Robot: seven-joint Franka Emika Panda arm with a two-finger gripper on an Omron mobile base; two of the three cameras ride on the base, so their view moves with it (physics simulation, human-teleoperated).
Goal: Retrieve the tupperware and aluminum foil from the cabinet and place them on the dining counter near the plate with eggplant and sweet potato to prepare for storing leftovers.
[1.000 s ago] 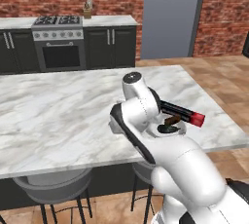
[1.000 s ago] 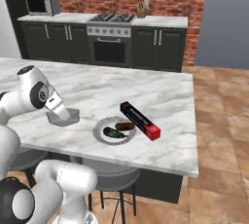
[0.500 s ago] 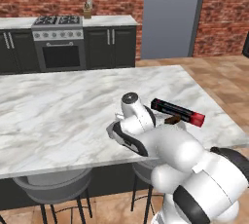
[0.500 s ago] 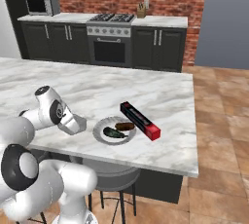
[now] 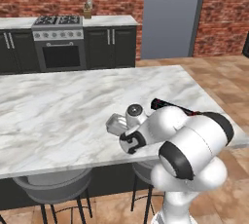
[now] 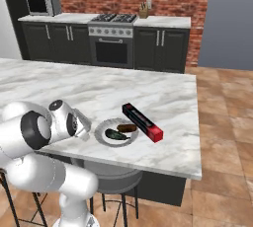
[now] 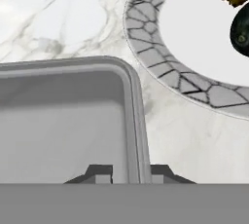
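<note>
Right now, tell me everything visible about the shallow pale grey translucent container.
The shallow pale grey translucent container is a rectangular tub with rounded corners and a flared rim, empty inside. It looks like plastic. It sits low on the white-grey veined marble counter, beside the round plate with the crackle-patterned rim, apart from it. The gripper's dark fingertips straddle its side wall, one inside, one outside.
</note>
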